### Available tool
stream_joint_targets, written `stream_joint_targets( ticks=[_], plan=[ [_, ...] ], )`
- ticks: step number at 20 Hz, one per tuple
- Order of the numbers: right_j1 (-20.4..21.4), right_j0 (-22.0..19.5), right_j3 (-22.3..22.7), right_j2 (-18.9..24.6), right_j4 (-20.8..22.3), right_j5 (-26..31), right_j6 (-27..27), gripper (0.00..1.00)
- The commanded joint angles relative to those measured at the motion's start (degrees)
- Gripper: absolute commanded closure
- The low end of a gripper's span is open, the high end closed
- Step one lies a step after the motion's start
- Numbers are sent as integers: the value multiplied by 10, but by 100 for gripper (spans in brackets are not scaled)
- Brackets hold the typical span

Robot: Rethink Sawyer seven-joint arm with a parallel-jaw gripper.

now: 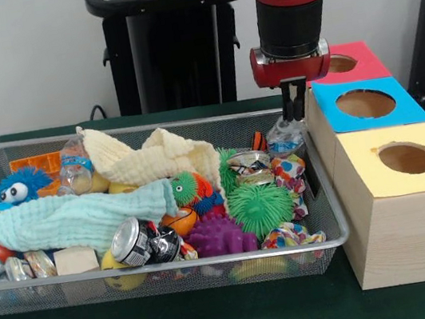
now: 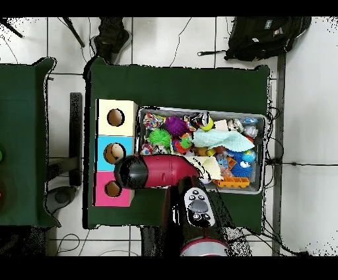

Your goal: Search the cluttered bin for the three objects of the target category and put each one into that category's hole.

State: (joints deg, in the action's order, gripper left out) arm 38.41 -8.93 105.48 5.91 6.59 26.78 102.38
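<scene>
I have the gripper point(image 1: 294, 100) over the bin's point(image 1: 173, 268) end nearest the boxes, fingers seemingly near-closed and empty, with the crushed plastic bottle point(image 1: 284, 136) just below, slightly toward the bin's middle.

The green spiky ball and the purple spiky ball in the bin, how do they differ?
The green spiky ball has long, thin, hair-like spikes; the purple spiky ball has short, thick nubs. The green one sits higher on the pile and shows almost whole, while the purple one lies lower, by the basket's front rim, next to the crushed can. Both are soft-looking spiky toys, lying next to each other in the basket's right half in the front view.
</scene>
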Motion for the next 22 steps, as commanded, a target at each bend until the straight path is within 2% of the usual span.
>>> stream_joint_targets(
  ticks=[1, 11, 16, 19, 22],
  plan=[
    [19, 11, 16, 13, -23, 27, 85, 100],
    [38, 33, 7, -7, -40, 75, 98, 100],
    [37, 23, 18, 7, -41, 60, 84, 100],
    [20, 13, 0, 12, -37, 60, 68, 100],
    [18, 5, 1, 17, -35, 59, 56, 100]
  ],
)
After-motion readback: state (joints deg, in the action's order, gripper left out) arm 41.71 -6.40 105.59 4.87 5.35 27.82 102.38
